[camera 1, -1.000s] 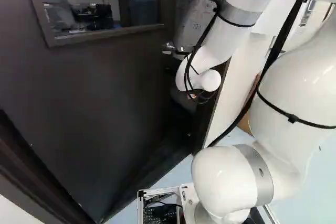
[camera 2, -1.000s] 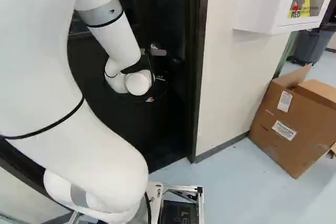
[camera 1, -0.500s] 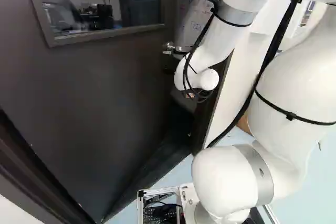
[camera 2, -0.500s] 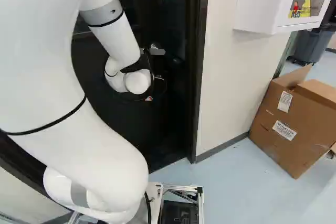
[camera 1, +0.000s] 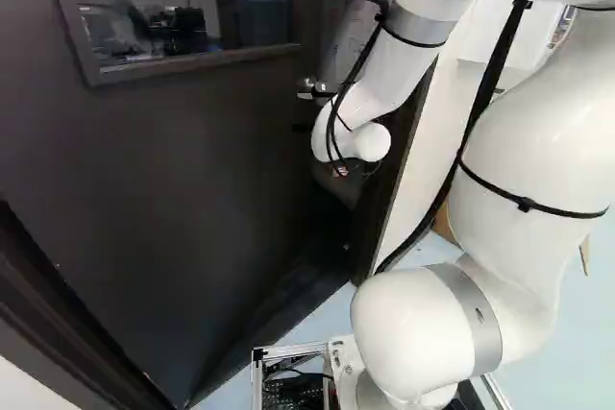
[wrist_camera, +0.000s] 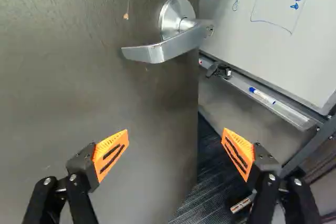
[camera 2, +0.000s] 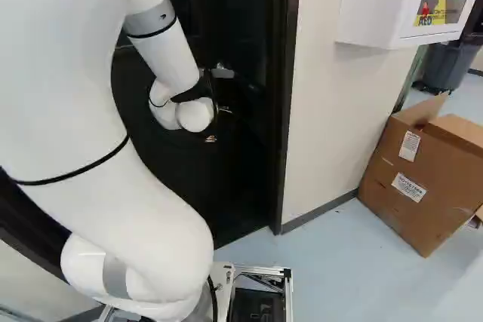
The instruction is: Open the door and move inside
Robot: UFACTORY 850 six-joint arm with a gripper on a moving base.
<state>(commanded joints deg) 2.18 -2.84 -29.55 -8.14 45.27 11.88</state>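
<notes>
In the left base view the gripper (camera 1: 340,171) shows only as a bit of orange below the white wrist, in front of the dark door (camera 1: 183,180). That door stands partly open, a gap along its handle side. Its silver lever handle (camera 1: 309,89) is just past the wrist. The wrist view has the gripper (wrist_camera: 176,148) with fingers wide apart and nothing between them. Ahead of them is the lever handle (wrist_camera: 163,45), untouched, on the door (wrist_camera: 79,98). One finger is before the door face, the other before the opening beyond the door's edge.
Through the opening are a whiteboard (wrist_camera: 273,24), its tray with a marker (wrist_camera: 262,96), and dark carpet (wrist_camera: 207,192). The door frame (camera 2: 283,111) and a pale wall (camera 2: 332,111) stand right of the doorway. Farther right are a cardboard box (camera 2: 423,179) and a white wall cabinet (camera 2: 377,5).
My wrist and gripper have shifted a little leftward and slightly upward in both base views, with the upper arm following. The base and the door show no visible movement.
</notes>
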